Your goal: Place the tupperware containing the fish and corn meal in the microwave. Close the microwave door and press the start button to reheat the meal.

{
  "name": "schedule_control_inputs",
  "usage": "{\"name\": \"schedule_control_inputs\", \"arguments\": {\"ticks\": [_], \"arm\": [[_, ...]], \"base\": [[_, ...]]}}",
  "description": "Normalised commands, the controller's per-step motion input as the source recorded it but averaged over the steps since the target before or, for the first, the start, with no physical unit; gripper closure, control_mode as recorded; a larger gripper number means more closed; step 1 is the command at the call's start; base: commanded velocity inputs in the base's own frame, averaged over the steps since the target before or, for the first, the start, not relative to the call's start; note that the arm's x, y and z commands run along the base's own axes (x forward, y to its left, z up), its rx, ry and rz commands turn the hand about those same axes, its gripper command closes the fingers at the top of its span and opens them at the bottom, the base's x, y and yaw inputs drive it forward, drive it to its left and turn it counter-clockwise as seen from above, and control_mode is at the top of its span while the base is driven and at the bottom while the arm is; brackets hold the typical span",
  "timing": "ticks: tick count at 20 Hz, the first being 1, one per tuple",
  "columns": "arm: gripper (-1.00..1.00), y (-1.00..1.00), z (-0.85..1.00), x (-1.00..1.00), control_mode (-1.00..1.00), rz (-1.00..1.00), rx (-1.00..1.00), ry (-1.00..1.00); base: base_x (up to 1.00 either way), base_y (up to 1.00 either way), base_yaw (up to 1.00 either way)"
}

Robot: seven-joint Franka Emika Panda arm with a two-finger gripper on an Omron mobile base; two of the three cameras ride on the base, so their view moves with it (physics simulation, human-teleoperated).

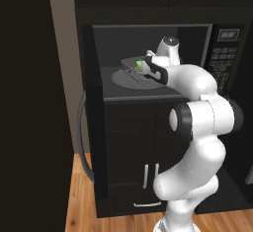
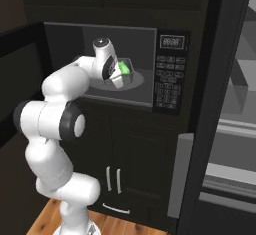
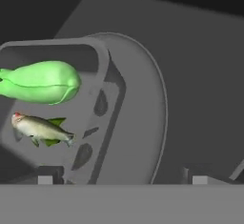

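The microwave stands open, its microwave door swung out to the cavity's left. Inside, the tupperware sits over the round turntable on the cavity floor. In the tub lie a green lump and, just beside it, a small fish. The jaws are spread wide over the tub's rim, holding nothing.

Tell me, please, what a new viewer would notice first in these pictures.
First, the bright green food in the clear tupperware, which is over the pale turntable inside the open microwave. Then the white arm reaching into the cavity, its claw at the tub. The microwave door stands wide open at the left.
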Motion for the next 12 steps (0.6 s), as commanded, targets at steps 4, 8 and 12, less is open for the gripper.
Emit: {"name": "schedule_control_inputs", "arguments": {"ticks": [4,8,12], "arm": [[-1.0,0.0,0.42,-0.99,-1.0,0.0,0.0,-0.13],[-1.0,0.0,0.48,-1.0,-1.0,0.0,-0.04,-0.23],[-1.0,0.0,0.44,-1.0,-1.0,0.04,-0.09,-0.19]], "base": [[0.0,0.0,0.0],[0.0,0.0,0.0],[0.0,0.0,0.0]]}}
